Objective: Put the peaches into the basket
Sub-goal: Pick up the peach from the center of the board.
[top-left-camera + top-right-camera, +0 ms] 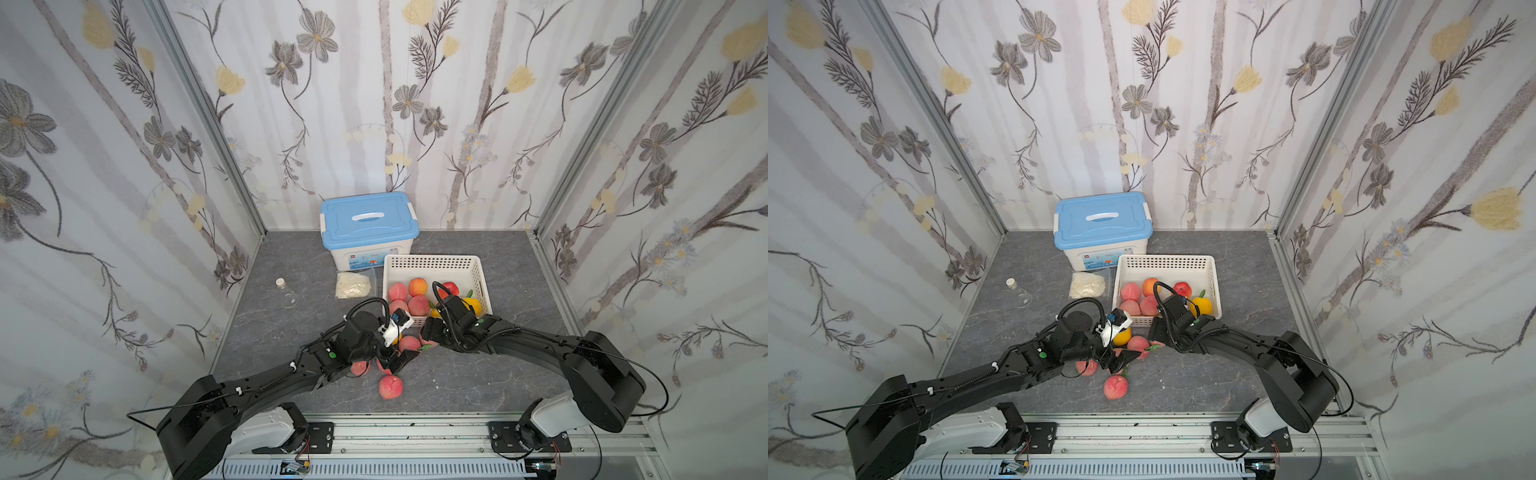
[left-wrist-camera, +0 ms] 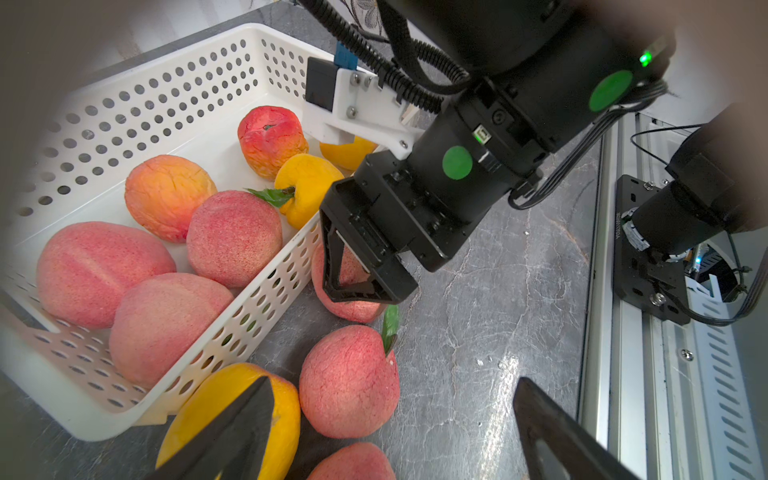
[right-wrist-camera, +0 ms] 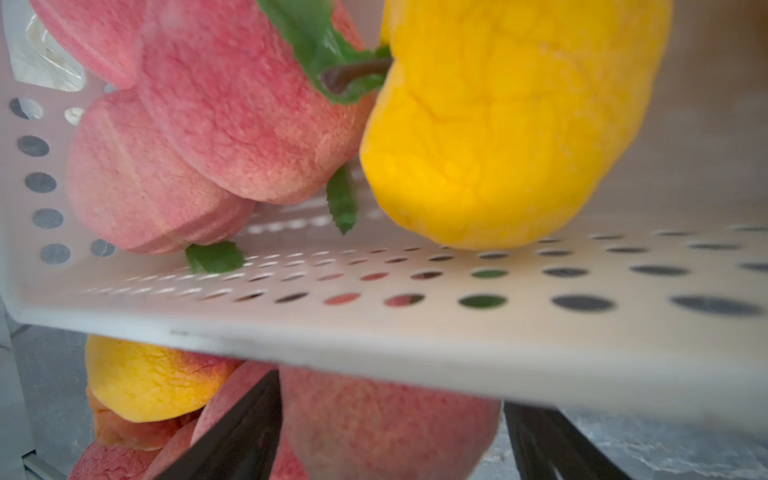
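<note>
Top views both tell the same story, so going from the front rail back. Closest to me, one pink round toy peach (image 1: 390,386) sits alone on the grey stone-look surface (image 1: 478,374). Just behind it, the left end effector (image 1: 398,358) hangs low over a little cluster of loose peaches, fingers spread wide with nothing pinched. The left wrist view shows a pink leafy peach (image 2: 349,382) lying ahead of them and a yellow-orange peach (image 2: 216,390) right by one finger.

The right end effector (image 2: 357,270) is down just outside the near wall of the shallow white perforated plastic basket (image 1: 432,266). Its fingers sit either side of a third pink peach (image 3: 386,424) resting on the surface, and honestly I can't tell if it's actually squeezing.

Inside the basket are pink, orange, red and yellow peaches, crowded toward the near side. Further back there's a small whitish plastic bag (image 1: 353,284), a clear glass flask (image 1: 289,296), and a white storage box with a blue lid (image 1: 368,220) at the far wall.
</note>
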Tool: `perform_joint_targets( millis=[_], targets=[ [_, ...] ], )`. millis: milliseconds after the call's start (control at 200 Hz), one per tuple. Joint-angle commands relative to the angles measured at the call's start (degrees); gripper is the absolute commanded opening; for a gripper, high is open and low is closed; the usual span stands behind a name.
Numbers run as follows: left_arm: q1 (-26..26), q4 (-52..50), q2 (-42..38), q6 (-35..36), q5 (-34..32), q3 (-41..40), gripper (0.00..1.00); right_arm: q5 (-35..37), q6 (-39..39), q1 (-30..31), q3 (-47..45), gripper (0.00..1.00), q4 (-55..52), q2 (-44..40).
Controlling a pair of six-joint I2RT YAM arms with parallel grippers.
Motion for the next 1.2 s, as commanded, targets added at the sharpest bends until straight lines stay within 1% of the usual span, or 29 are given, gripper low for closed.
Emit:
perform_joint_targets(
  millis=[0, 205, 225, 325, 405, 480, 619, 679, 724, 784, 814, 904, 964, 1104, 1199],
  targets=[
    [0.0, 1.9, 0.0, 0.7, 0.1, 0.1, 0.91, 0.9, 1.1, 0.0, -0.1, 0.79, 2.7, 0.1],
    [0.0, 1.8, -0.4, 0.5, 0.3, 0.1, 0.91, 2.4, -0.1, 0.0, -0.4, 0.71, -2.8, -3.1],
    [0.0, 1.8, -0.4, 0.5, 0.4, 0.1, 0.91, 2.7, -0.2, 0.0, -0.5, 0.71, -3.6, -5.2],
    [0.0, 1.8, -0.6, 0.4, 0.4, 0.1, 0.91, 3.4, -1.1, 0.0, -1.5, 0.69, -7.7, -9.6],
    [0.0, 2.0, -0.7, 0.4, 0.3, 0.0, 0.91, 2.2, -1.8, 0.0, -2.4, 0.68, -10.8, -13.5],
    [0.0, 2.3, -0.4, 0.2, 0.4, 0.0, 0.91, 1.4, -2.6, 0.3, -2.3, 0.67, -16.0, -17.6],
    [0.0, 2.9, 0.1, -0.1, 0.3, -0.1, 0.91, 4.7, -4.9, 0.6, 0.9, 0.66, -26.2, -27.9],
    [0.0, 3.1, 0.3, -0.2, 0.3, 0.0, 0.91, 7.0, -6.9, -0.3, 3.5, 0.66, -28.3, -30.6],
    [0.0, 3.2, 0.5, -0.2, 0.2, -0.1, 0.91, 7.3, -9.0, -2.0, 5.7, 0.65, -28.7, -31.1],
    [0.0, 3.5, 0.8, -0.4, 0.4, -0.1, 0.91, 6.7, -12.3, -4.8, 8.6, 0.65, -28.9, -29.9],
    [0.0, 3.6, 0.7, -0.6, 0.4, -0.1, 0.91, 6.4, -14.2, -6.4, 11.9, 0.65, -29.0, -28.6],
    [0.0, 3.9, 0.8, -0.7, 0.5, -0.1, 0.91, 4.9, -19.5, -10.2, 17.9, 0.65, -29.0, -22.8],
    [-0.1, 4.0, 0.9, -0.6, 0.4, -0.2, 0.91, 5.4, -22.6, -12.2, 22.3, 0.65, -29.3, -18.0],
    [0.0, 4.0, 0.5, -0.7, 0.2, -0.2, 0.91, 4.6, -26.9, -16.3, 31.3, 0.65, -29.1, -6.7],
    [0.0, 3.9, 0.2, -0.8, 0.1, -0.3, 0.91, 6.4, -28.6, -17.8, 35.8, 0.64, -28.2, 0.7]
  ],
)
